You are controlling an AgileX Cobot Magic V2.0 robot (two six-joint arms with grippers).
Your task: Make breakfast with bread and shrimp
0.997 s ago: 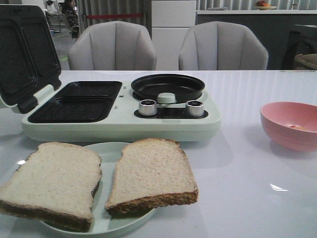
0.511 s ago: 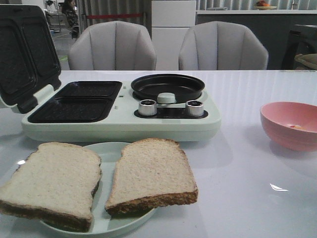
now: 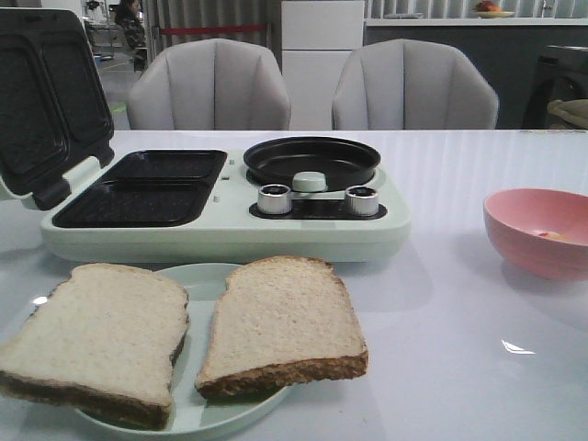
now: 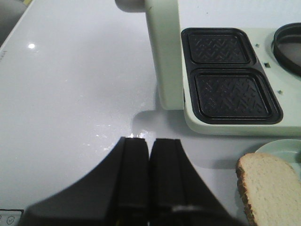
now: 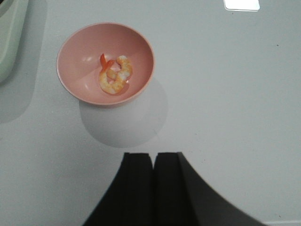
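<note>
While both arms hang above the worktop (image 3: 459, 367) with nothing in hand, the task looks to be at its very start: neither bread nor shrimp has been lifted. In its wrist view the left pincer (image 4: 149, 141) has its two black fingers pressed together, gripping nothing. Taking the front view as a clock face, this arm hovers over bare surface out at about nine o'clock, beside the upright lid (image 4: 164, 52) of the pale green breakfast maker (image 3: 225, 230). The nearer edge of one bread slice (image 4: 273, 188) shows just past the fingers, lying on the light green plate (image 4: 282, 147).

Seen from its own wrist, the right pincer (image 5: 153, 157) is likewise closed and empty. It hangs near the pink bowl (image 5: 70, 82), which sits at about three o'clock on the front view. Inside the bowl lies the curled shrimp (image 5: 115, 75), touching the bottom.

At six o'clock the plate carries the two bread slices (image 3: 276, 322) side by side, their inner edges nearly touching. At eleven o'clock the two dark square grill wells (image 3: 138, 188) stand uncovered, and the round black pan (image 3: 312, 158) sits at twelve.

My judgement is that the next move needs a pincer to open first. The left would then drop onto a slice and carry it to a well; the right would reach into the bowl.
</note>
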